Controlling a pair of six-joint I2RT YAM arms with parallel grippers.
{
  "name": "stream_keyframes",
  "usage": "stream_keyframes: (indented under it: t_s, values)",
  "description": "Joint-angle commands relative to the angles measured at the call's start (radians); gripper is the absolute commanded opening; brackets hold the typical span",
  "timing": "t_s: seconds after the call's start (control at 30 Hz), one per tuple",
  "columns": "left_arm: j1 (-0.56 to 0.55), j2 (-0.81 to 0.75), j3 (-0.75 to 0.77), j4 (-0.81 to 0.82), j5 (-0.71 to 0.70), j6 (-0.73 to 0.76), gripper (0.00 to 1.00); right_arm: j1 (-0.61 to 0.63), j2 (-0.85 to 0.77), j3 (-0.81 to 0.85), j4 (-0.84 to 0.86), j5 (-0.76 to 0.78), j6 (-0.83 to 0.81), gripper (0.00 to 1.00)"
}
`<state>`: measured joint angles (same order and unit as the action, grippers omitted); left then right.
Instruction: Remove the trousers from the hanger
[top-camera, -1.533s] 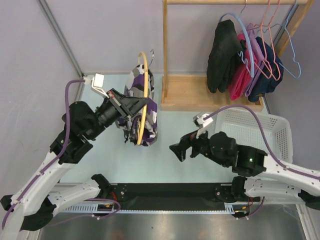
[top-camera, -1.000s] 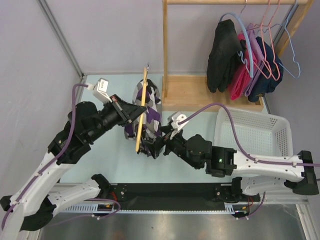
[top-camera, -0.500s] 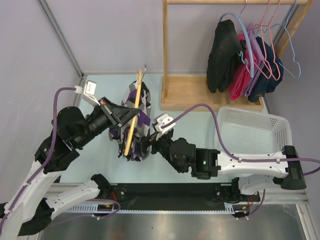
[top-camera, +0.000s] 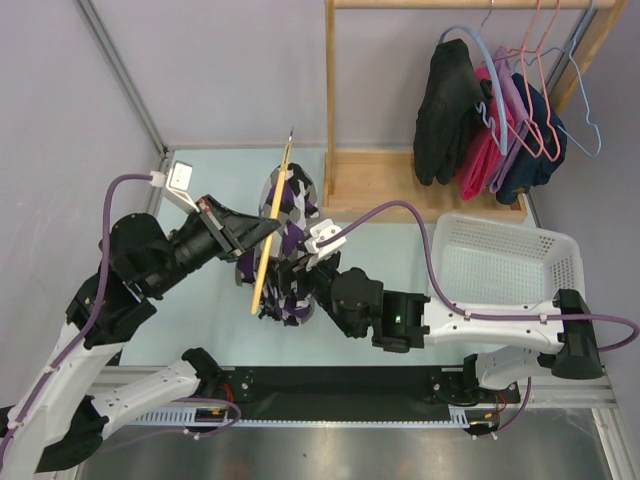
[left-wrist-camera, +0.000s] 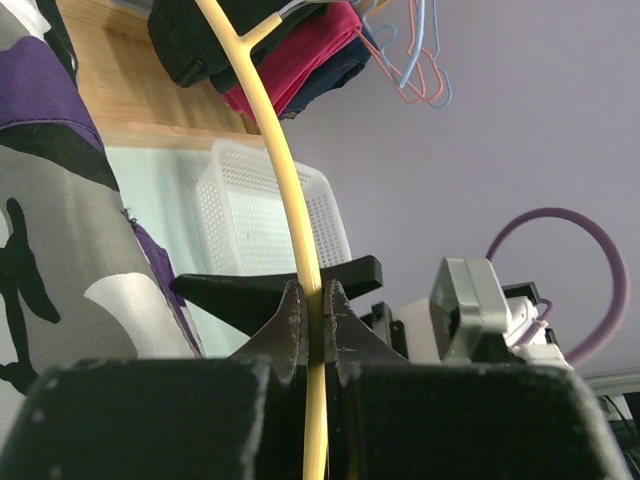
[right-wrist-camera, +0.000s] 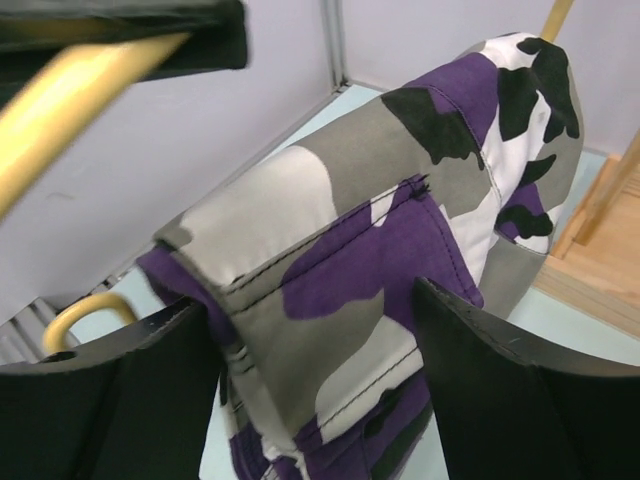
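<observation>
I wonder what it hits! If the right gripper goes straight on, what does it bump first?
Probably the camouflage trousers: the cloth sits between the open jaws of the right gripper.

No legible text or labels

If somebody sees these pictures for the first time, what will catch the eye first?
First, the purple, grey and black camouflage trousers draped over a yellow hanger mid-table, with the left tool shut on that hanger. The right tool stands open, one finger on each side of a trouser fold. Far right, dark and pink clothes hang on a wooden rack behind a white basket.
</observation>
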<state>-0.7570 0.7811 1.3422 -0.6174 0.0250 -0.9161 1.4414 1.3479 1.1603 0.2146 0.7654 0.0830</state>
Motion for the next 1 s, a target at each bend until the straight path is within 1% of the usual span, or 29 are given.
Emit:
stream_keyframes:
  t_s: [0.0,0.17,0.2,0.23,0.33,0.4,0.47,0.5,0.53,0.57,0.73,0.83,0.9,0.97]
  values:
    - [-0.004,-0.036,0.101,0.231,0.029,0.01,0.0,-0.026,0.016,0.049,0.054,0.051,0.011,0.73]
    - [-0.004,-0.045,0.1,0.225,0.032,0.008,0.0,-0.024,0.049,0.062,0.084,0.081,-0.025,0.7]
    - [-0.004,-0.046,0.1,0.225,0.032,0.006,0.0,-0.021,0.056,0.065,0.097,0.109,-0.043,0.69]
    - [-0.004,-0.048,0.1,0.226,0.032,0.006,0.0,-0.016,0.063,0.068,0.118,0.126,-0.055,0.6]
    - [-0.004,-0.049,0.1,0.225,0.03,0.003,0.01,-0.013,0.109,0.094,0.14,0.195,-0.08,0.47]
    - [-0.004,-0.051,0.103,0.225,0.03,0.003,0.0,-0.012,0.146,0.127,0.146,0.248,-0.08,0.45]
    - [-0.004,-0.052,0.104,0.226,0.032,0.002,0.0,-0.01,0.164,0.141,0.176,0.273,-0.117,0.47]
    - [-0.004,-0.054,0.104,0.223,0.032,0.002,0.0,-0.007,0.184,0.139,0.195,0.303,-0.127,0.49]
    - [-0.004,-0.054,0.106,0.223,0.032,0.002,0.0,-0.006,0.194,0.139,0.241,0.323,-0.15,0.56]
    - [-0.004,-0.059,0.106,0.223,0.029,0.002,0.0,-0.009,0.206,0.138,0.261,0.339,-0.158,0.59]
    - [-0.004,-0.065,0.103,0.223,0.033,-0.001,0.01,-0.022,0.253,0.127,0.383,0.357,-0.206,0.65]
    - [-0.004,-0.069,0.101,0.217,0.035,-0.003,0.0,-0.045,0.258,0.128,0.394,0.333,-0.201,0.65]
    - [-0.004,-0.072,0.101,0.212,0.032,0.0,0.0,-0.052,0.254,0.127,0.4,0.301,-0.203,0.6]
    - [-0.004,-0.075,0.103,0.205,0.029,0.005,0.0,-0.058,0.241,0.111,0.42,0.296,-0.23,0.52]
